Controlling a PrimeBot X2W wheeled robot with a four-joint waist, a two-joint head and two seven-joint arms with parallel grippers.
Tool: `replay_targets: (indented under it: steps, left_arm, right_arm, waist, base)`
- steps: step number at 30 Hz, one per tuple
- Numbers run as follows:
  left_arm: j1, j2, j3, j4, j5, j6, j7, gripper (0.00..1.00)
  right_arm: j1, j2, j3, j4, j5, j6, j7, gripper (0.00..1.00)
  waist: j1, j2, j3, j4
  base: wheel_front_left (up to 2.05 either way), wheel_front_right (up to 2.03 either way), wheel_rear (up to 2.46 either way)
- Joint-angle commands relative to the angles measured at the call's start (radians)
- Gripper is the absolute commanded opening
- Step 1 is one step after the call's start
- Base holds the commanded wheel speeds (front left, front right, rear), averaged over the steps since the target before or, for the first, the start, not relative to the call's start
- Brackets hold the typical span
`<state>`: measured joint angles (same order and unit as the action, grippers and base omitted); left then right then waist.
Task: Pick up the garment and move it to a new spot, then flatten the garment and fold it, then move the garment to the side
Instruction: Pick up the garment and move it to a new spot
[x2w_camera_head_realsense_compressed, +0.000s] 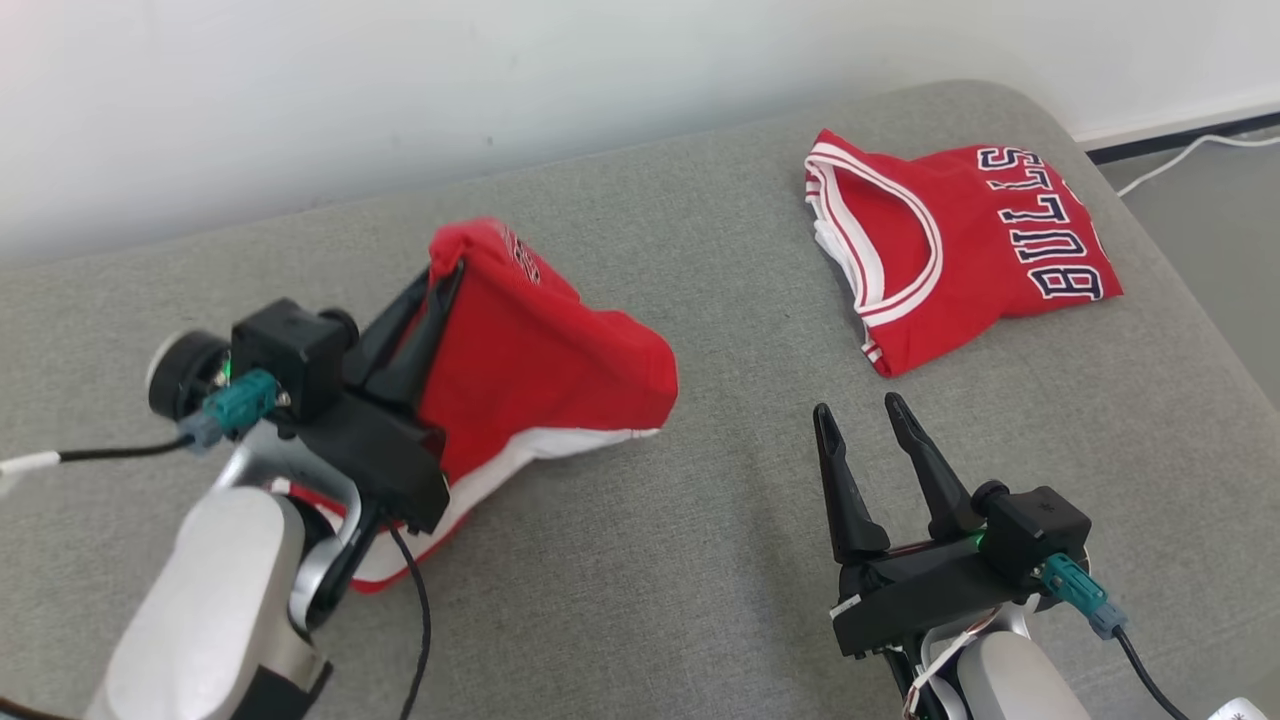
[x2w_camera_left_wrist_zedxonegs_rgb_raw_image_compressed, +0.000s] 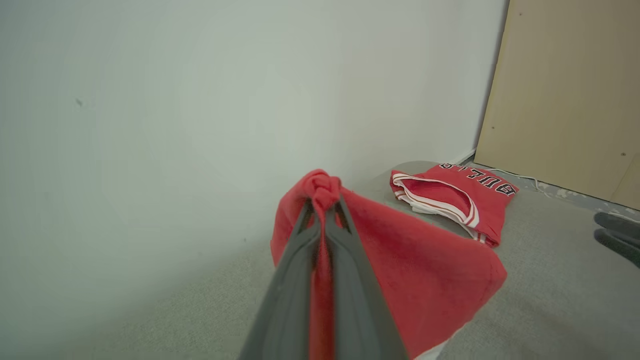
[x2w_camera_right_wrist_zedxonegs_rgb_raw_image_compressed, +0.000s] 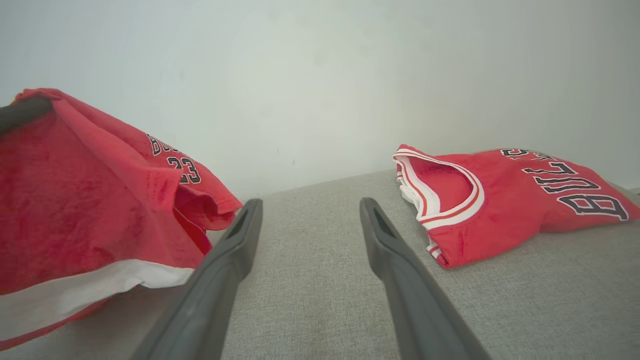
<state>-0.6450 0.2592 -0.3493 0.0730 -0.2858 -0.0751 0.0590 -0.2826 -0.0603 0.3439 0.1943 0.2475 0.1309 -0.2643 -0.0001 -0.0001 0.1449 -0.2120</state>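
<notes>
Garment (x2w_camera_head_realsense_compressed: 540, 370), a red knit jersey with white hem, hangs bunched in the clenched left gripper (x2w_camera_head_realsense_compressed: 445, 265), lifted at one corner while its hem drapes onto the grey fabric cushion (x2w_camera_head_realsense_compressed: 700, 560). Right gripper (x2w_camera_head_realsense_compressed: 858, 405) hovers nearby, jaws spread and empty; a second, folded red BULLS jersey (x2w_camera_head_realsense_compressed: 960, 250) lies beyond.

Overall light: bright, even and diffuse; no lamp or window in frame.
Shadows: soft and thin; a faint dark band on the grey cushion (x2w_camera_head_realsense_compressed: 700, 560) under the lifted garment (x2w_camera_head_realsense_compressed: 540, 350) and along the near edge of the folded jersey (x2w_camera_head_realsense_compressed: 960, 250).
Glare: far wall (x2w_camera_head_realsense_compressed: 300, 90) washed pale; no hot spots on cloth.
Focus, left wrist view: left gripper's fingers (x2w_camera_left_wrist_zedxonegs_rgb_raw_image_compressed: 287, 300) blurred up close; jersey beyond is sharper.
Focus, right wrist view: right gripper's fingers (x2w_camera_right_wrist_zedxonegs_rgb_raw_image_compressed: 412, 290) slightly soft; jersey lettering readable.
Distortion: wide-angle stretch at the edges of both wrist views.
Colour: reds saturated; wall tinted greenish-grey in wrist views.
</notes>
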Motion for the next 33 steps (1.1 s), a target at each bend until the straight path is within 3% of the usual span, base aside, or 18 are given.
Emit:
replay_targets:
  steps: [1, 12, 13, 16, 25, 33]
  left_arm:
    - [0.024, -0.001, 0.002, 0.013, -0.015, 0.008, -0.011, 0.0]
    - [0.058, -0.033, -0.033, 0.261, -0.001, 0.007, -0.159, 0.02]
    - [0.052, -0.037, -0.034, 0.281, -0.003, 0.004, -0.172, 0.11]
    - [0.039, -0.054, -0.042, 0.331, -0.006, -0.001, -0.209, 1.0]
    - [0.087, -0.086, -0.059, 0.307, -0.007, 0.023, -0.279, 1.0]
    - [0.181, -0.043, -0.045, 0.186, -0.01, 0.065, -0.263, 1.0]
  right_arm:
    - [0.005, 0.002, 0.001, 0.001, 0.006, 0.0, -0.002, 1.0]
    - [-0.011, 0.005, -0.004, 0.0, 0.0, 0.0, -0.002, 1.0]
    - [-0.011, 0.005, -0.002, 0.002, 0.0, 0.0, -0.002, 1.0]
    - [-0.012, 0.006, -0.003, 0.005, -0.002, 0.0, -0.002, 1.0]
    - [0.009, 0.007, -0.012, 0.015, 0.0, 0.0, -0.002, 1.0]
    - [0.03, 0.005, -0.024, 0.012, -0.001, 0.0, -0.002, 1.0]
  waist:
    - [0.0001, 0.0001, 0.006, -0.006]
    - [0.0001, 0.0001, 0.04, -0.016]
    - [0.0001, 0.0001, 0.042, -0.015]
    - [0.0001, 0.0001, 0.046, -0.01]
    - [0.0001, 0.0001, 0.015, 0.024]
    - [0.0001, 0.0001, -0.008, 0.06]
  base:
    - [0.0, 0.0, 0.0]
    - [0.0, 0.0, 0.0]
    - [0.0, 0.0, 0.0]
    - [0.0, 0.0, 0.0]
    - [0.0, 0.0, 0.0]
    - [0.0, 0.0, 0.0]
